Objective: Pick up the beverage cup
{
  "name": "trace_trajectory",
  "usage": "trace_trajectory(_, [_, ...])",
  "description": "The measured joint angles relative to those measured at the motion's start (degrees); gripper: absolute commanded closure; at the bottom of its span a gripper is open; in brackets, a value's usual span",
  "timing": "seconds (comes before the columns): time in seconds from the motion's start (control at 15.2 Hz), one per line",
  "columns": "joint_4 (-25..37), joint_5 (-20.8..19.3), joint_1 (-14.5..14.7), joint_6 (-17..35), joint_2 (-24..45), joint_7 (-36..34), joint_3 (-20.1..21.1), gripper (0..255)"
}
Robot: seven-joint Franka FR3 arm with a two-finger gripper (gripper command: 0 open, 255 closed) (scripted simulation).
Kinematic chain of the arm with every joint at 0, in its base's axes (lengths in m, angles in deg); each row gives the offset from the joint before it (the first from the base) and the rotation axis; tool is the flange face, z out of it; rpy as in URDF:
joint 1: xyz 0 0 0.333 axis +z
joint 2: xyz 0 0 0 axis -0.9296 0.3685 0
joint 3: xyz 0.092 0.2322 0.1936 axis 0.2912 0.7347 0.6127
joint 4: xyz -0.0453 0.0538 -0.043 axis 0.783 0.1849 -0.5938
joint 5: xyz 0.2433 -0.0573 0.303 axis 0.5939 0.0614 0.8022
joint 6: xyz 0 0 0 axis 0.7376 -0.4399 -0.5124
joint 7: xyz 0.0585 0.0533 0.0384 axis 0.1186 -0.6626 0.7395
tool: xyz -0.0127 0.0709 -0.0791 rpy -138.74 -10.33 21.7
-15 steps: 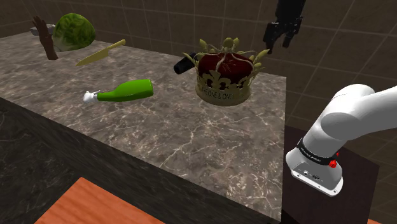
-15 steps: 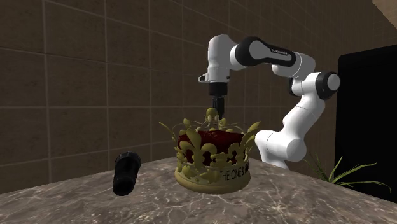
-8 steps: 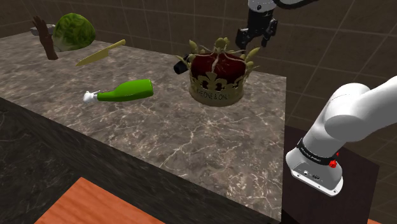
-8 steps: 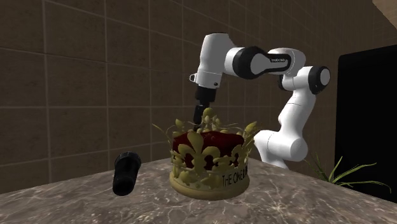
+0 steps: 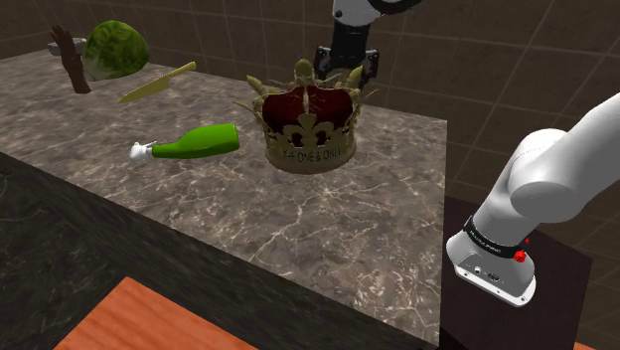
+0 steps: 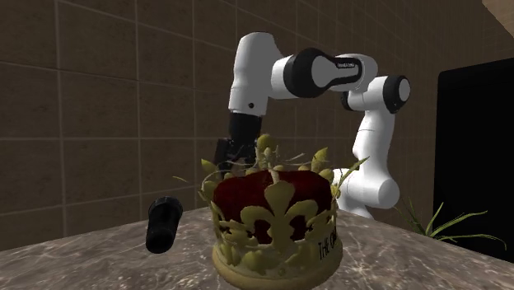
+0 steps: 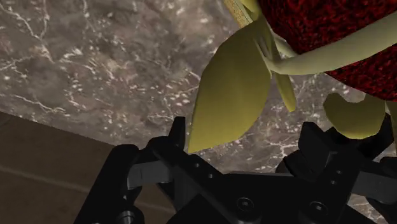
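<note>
Your all-black 2-finger gripper [image 5: 345,72] hangs pointing down over the far side of the grey-brown marbled stone table [image 5: 328,234]. It sits just behind a gold crown with a dark red velvet cap [image 5: 306,124]. Its 2 fingers stand apart and clasp nothing. In the wrist view, 1 yellow-gold leaf of the crown [image 7: 229,89] pokes up between them, close to 1 finger [image 7: 178,135].

The beverage cup, a plain black cylinder [image 6: 165,224], rests on the table. In the second exterior view it is to the left of the crown [image 6: 276,222], lower than the gripper [image 6: 224,161], and apart from both.

Toward the shoulder view's left, well away from the gripper, there are more things. A glossy green bottle with a white neck [image 5: 194,142] lies on its side, with a flat yellow knife [image 5: 157,82] and a round leafy green cabbage [image 5: 116,48] beyond it.
</note>
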Motion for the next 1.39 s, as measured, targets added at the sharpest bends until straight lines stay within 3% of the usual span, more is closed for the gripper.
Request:
trace_trajectory(0.26, [6.8, -12.6, -0.6, 1.3, 8.1, -11.1, 1.7, 0])
trace_trajectory(0.4, [10.9, -16.4, 0.1, 2.3, 12.7, -17.2, 1.8, 0])
trace_trajectory(0.66, [19.7, -11.0, 0.4, 2.5, 20.6, -27.6, 1.5, 0])
trace_trajectory(0.79, [25.2, -10.9, 0.4, 2.1, 24.3, -31.7, 1.5, 0])
trace_trajectory(0.92, [25.5, -11.4, 0.7, 2.6, 27.6, -33.6, 1.6, 0])
trace_trajectory(1.32, [22.1, -11.9, 0.7, 6.1, 29.3, -34.9, 1.5, 0])
trace_trajectory(1.39, [21.8, -11.8, 0.7, 6.5, 29.1, -35.1, 1.6, 255])
